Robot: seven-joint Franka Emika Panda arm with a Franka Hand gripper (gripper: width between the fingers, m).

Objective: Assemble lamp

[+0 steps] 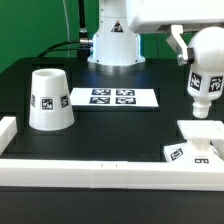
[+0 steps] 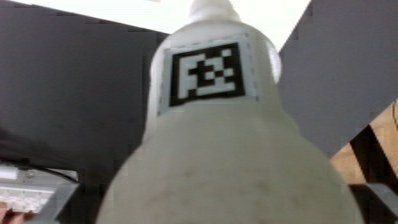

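My gripper (image 1: pixel 203 48) is shut on the rounded end of the white bulb (image 1: pixel 204 88) and holds it upright, neck down, at the exterior view's right. The bulb hangs a little above the low blocky base (image 1: pixel 197 143), which lies on the black table near the front rail, and does not touch it. The cone-shaped shade (image 1: pixel 48 100) stands on its wide end at the exterior view's left. In the wrist view the bulb (image 2: pixel 208 120) with its tag fills most of the frame and hides most of my fingers.
The marker board (image 1: pixel 113 97) lies flat at the middle of the table. White border rails run along the front (image 1: pixel 100 172) and the left (image 1: pixel 6 130). The arm's pedestal (image 1: pixel 113 45) stands at the back.
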